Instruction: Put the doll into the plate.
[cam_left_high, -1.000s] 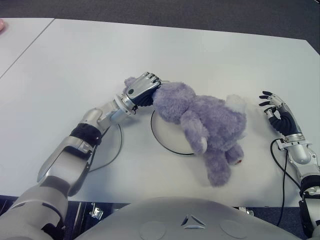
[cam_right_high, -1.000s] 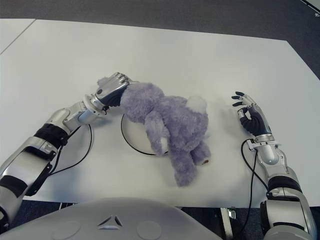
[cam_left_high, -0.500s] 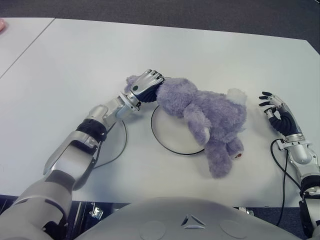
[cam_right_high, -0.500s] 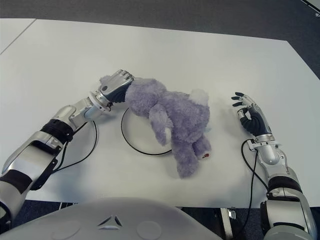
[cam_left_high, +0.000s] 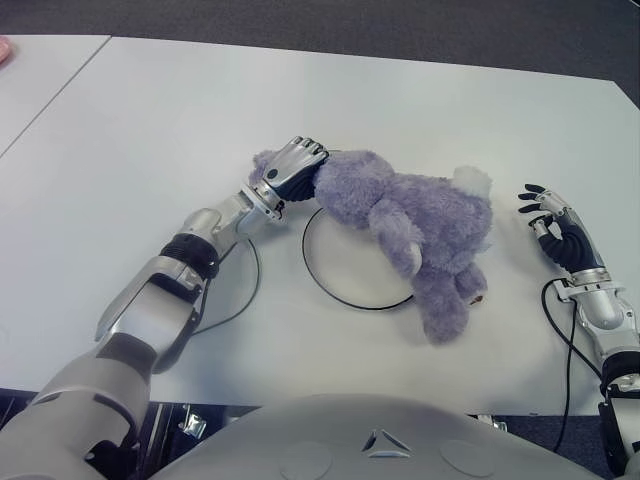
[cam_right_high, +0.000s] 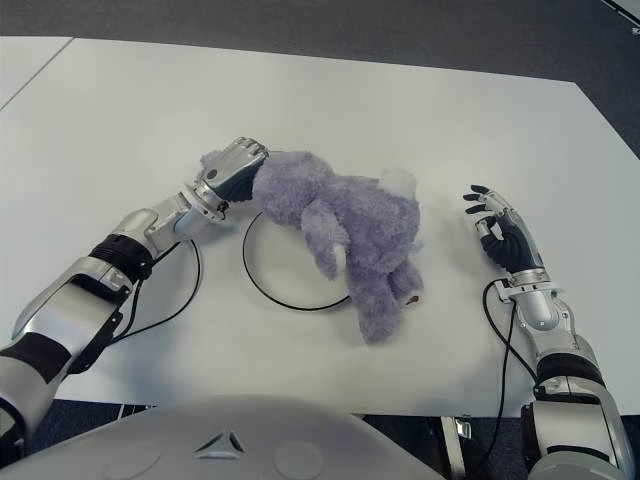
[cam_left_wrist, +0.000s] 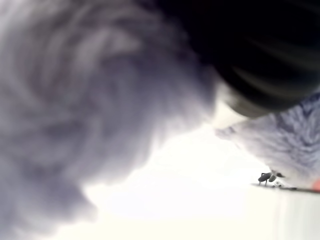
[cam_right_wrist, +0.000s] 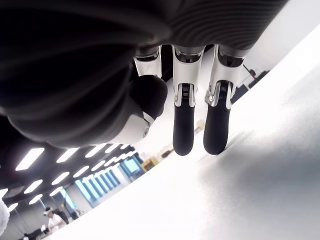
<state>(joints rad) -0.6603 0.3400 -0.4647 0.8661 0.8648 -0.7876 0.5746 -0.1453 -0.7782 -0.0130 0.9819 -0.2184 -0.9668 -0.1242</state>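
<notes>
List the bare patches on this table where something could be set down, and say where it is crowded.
Free: the wide far half of the white table beyond the purple plush doll, and the near-left strip beside the left forearm. Crowded: the centre, where the left hand grips the doll over the plate, and the right edge by the idle right hand and its cable.

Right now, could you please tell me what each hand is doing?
Left hand: closed on the head end of the doll, at the far rim of the plate.
Right hand: open, holding nothing, to the doll's right.

Doll (cam_left_high: 410, 225) — farther from robot, covering less of plate (cam_left_high: 345, 270)
</notes>
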